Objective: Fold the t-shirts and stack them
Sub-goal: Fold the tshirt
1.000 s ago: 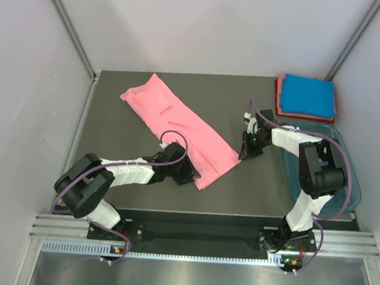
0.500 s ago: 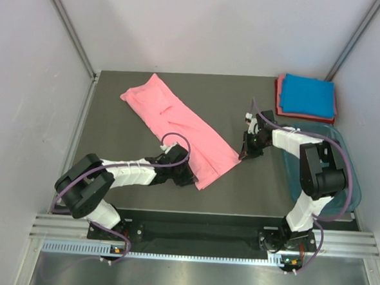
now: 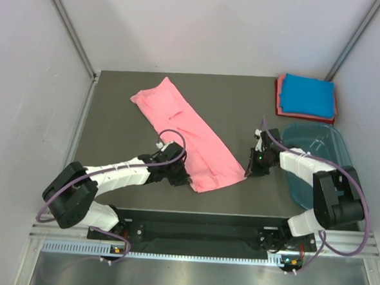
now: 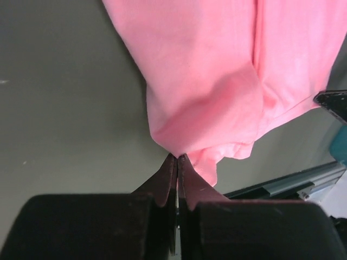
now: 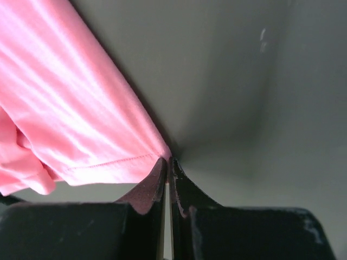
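Observation:
The salmon-pink t-shirt (image 3: 189, 138) lies as a long folded strip running diagonally across the dark table. My left gripper (image 3: 188, 180) is shut on its near left corner; the left wrist view shows the cloth (image 4: 217, 81) pinched at the fingertips (image 4: 178, 158). My right gripper (image 3: 247, 170) is shut on the near right corner; the right wrist view shows the hem (image 5: 81, 135) pinched at the tips (image 5: 168, 161). The bright blue t-shirt (image 3: 308, 95) lies folded on the reddish-pink t-shirt (image 3: 279, 101) at the back right.
A translucent teal tub (image 3: 328, 144) stands at the right edge, close behind my right arm. Grey walls enclose the table on three sides. The table's front edge (image 3: 205, 214) runs just below both grippers.
My right gripper has pulled the shirt's near end toward the front edge and to the right. The whole strip slid with it, and its far end moved right.

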